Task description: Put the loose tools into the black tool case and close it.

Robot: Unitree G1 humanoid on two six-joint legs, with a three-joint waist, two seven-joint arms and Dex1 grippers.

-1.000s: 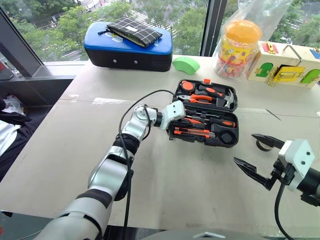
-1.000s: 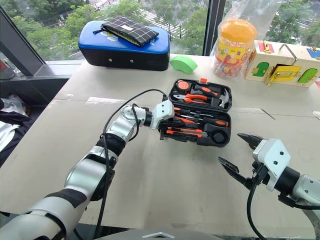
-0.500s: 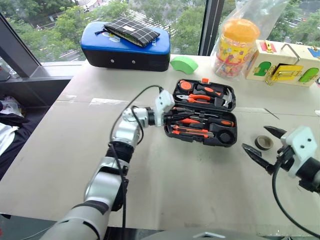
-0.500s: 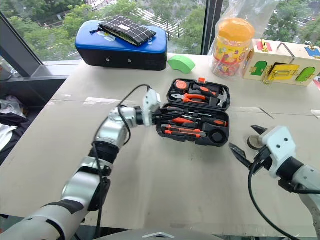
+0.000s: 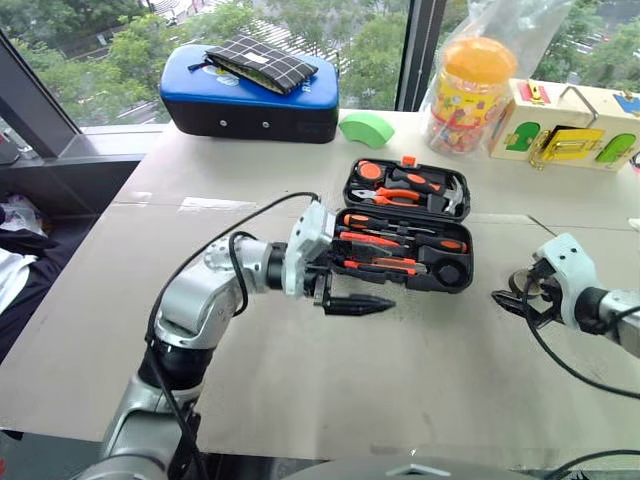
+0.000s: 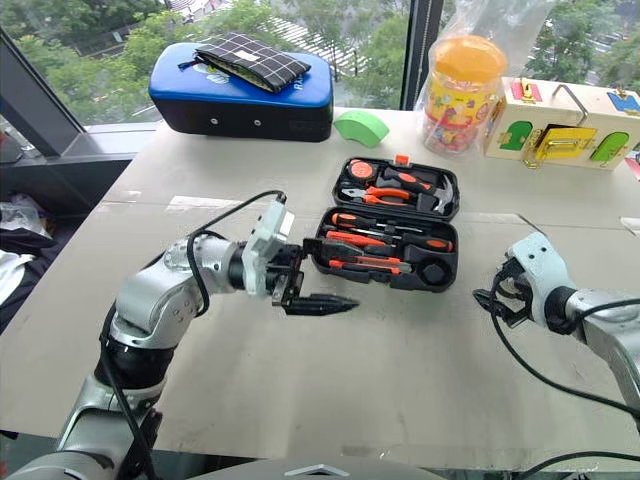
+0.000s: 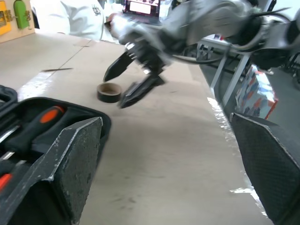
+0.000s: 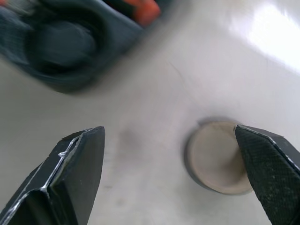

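While the left gripper hangs just above the table at the 7 o'clock corner of the black tool case, its two black fingers stand spread wide and grasp nothing. One second ago those fingers were reaching into the case's near tray; the gripper has since drawn back clear of it. At 3 o'clock from the case, the right gripper points down at the table with its fingers parted on either side of a small roll of tape, neither finger shown touching it; a second ago this gripper was nearer the table's front edge. The case lies open at the table's centre, with orange-and-black loose tools seated in the recesses of both halves. The right wrist view shows the tape roll between the spread fingers and a corner of the case beyond; the left wrist view shows the right gripper poised beside the roll. Farther back, at 11 o'clock from the case, stands a blue-topped case, and at 1 o'clock an orange-lidded jar.
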